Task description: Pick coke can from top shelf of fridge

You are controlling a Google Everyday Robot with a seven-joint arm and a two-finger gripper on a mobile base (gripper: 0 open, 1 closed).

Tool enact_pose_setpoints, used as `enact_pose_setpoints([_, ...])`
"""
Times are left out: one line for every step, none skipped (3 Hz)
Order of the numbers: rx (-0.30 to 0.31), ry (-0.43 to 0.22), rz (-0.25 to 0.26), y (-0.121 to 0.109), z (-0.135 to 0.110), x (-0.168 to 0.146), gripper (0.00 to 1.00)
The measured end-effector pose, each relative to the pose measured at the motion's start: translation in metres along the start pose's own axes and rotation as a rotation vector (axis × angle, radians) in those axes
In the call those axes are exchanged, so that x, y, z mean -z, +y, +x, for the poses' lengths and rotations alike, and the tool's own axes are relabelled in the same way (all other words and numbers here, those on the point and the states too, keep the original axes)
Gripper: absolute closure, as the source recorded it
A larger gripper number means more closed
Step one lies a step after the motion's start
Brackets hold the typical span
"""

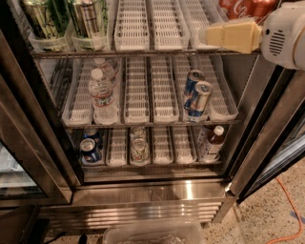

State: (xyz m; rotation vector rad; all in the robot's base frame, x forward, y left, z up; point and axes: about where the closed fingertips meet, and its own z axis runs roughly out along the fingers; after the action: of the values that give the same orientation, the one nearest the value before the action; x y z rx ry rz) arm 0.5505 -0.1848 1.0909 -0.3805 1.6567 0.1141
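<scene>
The coke can (pixel 237 6) stands on the top shelf (pixel 143 52), upper right of frame. The end effector (pixel 212 35), open or closed I cannot tell, hovers below it and risks toppling it.

The coke can (pixel 237 8) stood upright at the right end of the top shelf (pixel 143 51), red with white script, its upper part out of view. The shelf's pale slotted trays ran front to back inside the open steel fridge (pixel 152 190). My gripper (pixel 206 35) hung just before the can.
</scene>
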Motion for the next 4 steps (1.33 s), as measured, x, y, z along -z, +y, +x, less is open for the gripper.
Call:
enact_pose_setpoints([-0.040,0.002,-0.022,0.002,0.002,0.008,0.00])
enact_pose_setpoints([-0.081,0.026,-0.068,0.009,0.010,0.025,0.00])
enact_pose_setpoints([-0.081,0.026,-0.068,0.009,0.010,0.025,0.00])
enact_pose_setpoints([-0.049,0.001,-0.054,0.007,0.009,0.020,0.00])
